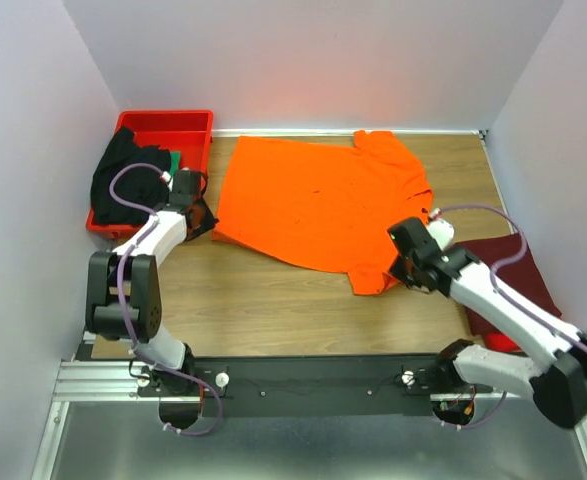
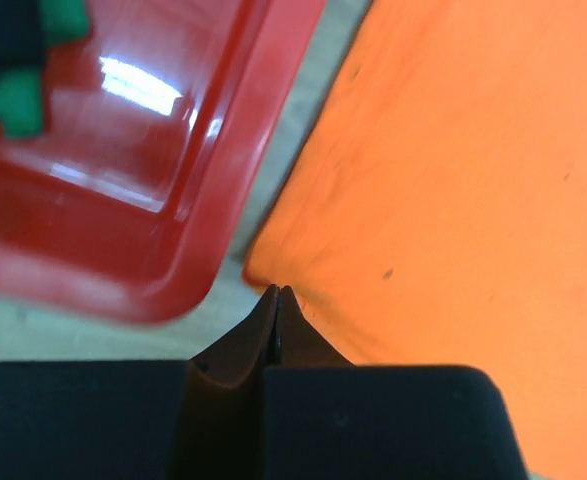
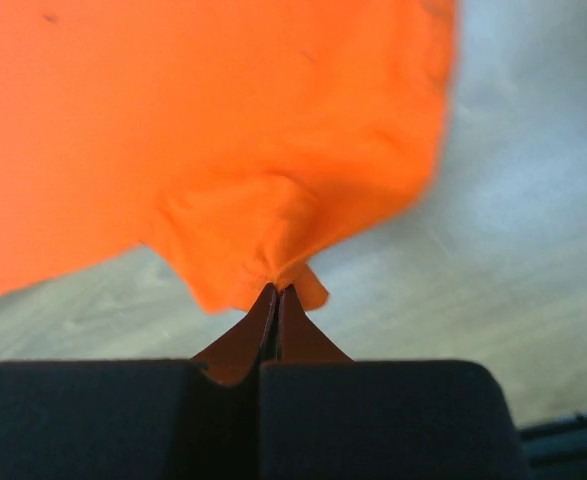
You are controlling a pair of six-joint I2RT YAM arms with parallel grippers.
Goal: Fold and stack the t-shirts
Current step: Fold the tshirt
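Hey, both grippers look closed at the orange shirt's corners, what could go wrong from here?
The left gripper is shut at the very corner edge of the orange t-shirt; it may hold little cloth and slip. The right gripper pinches only a small bunched tip, which could pull free. The red tray nearby could get bumped.

Shirt count at least 5: one orange shirt (image 1: 313, 200), one maroon shirt (image 1: 518, 268), one black shirt (image 1: 123, 180), one green shirt (image 1: 176, 160), one red shirt. One red tray (image 1: 168, 118), far left.
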